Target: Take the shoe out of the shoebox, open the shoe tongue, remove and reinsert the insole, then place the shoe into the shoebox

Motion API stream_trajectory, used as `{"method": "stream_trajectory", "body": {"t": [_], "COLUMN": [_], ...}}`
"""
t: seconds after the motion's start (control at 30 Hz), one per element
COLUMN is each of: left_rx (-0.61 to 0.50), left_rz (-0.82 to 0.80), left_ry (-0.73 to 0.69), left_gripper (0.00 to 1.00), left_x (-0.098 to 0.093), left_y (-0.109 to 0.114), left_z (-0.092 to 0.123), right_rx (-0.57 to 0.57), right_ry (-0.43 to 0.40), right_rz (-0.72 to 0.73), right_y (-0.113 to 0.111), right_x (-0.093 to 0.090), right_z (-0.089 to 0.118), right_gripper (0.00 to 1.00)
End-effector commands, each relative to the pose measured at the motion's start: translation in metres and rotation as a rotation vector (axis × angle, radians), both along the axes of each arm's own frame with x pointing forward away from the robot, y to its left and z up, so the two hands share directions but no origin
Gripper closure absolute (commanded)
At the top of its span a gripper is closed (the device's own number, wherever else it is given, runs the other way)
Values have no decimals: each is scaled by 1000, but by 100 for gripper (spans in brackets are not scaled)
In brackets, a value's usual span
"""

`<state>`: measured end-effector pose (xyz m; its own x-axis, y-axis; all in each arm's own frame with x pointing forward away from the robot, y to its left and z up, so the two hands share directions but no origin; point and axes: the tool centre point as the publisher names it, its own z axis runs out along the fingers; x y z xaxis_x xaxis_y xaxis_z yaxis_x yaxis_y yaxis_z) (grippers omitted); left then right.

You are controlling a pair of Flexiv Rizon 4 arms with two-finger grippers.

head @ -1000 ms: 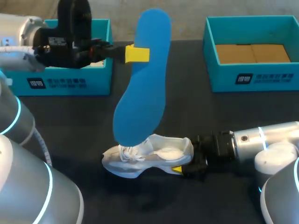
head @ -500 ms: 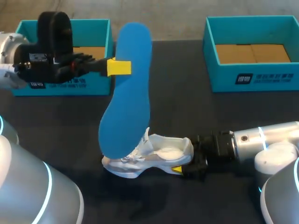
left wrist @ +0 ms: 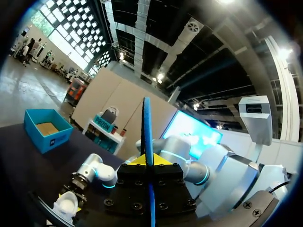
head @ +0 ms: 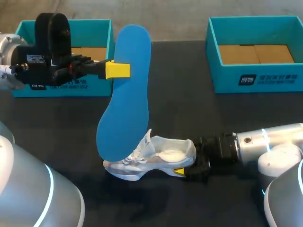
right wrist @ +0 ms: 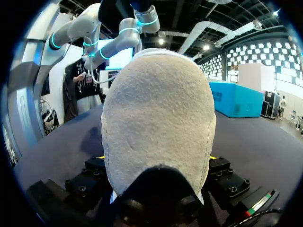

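Insole (head: pixel 124 109) — long, blue, upright — pinched in left claw (head: pixel 117 70); right claw (head: pixel 181 171) clamps white shoe (head: pixel 156 156).

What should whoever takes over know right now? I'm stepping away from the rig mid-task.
Left gripper: shut on the blue insole, held upright above the table, with its lower end by the toe of the white shoe.
Right gripper: shut on the shoe's heel. The shoe sits on the table, outside the left shoebox and the right shoebox.
Done: shoe out of the box, insole out.
Left: reinsert the insole, then put the shoe into a shoebox.
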<state>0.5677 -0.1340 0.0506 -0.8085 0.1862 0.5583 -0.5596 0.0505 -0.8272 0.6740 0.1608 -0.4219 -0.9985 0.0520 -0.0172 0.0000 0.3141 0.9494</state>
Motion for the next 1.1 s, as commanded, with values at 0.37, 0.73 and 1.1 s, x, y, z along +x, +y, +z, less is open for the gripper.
{"method": "stream_trajectory", "body": {"t": [0.37,0.73,1.1], "left_rx": [3,3,3], "left_rz": [2,2,2], "left_ry": [-1,-1,-1], "left_gripper": [100,100,100], "left_x": [-2,-2,-2], "left_y": [2,2,2], "left_z": [1,1,1], "right_rx": [-8,-52,-213], "right_ry": [0,-15,20], "right_rz": [-30,-75,-50], "right_y": [-6,-26,-51], "right_x": [-3,-12,-11], "right_z": [2,13,30], "right_gripper": [0,0,0]}}
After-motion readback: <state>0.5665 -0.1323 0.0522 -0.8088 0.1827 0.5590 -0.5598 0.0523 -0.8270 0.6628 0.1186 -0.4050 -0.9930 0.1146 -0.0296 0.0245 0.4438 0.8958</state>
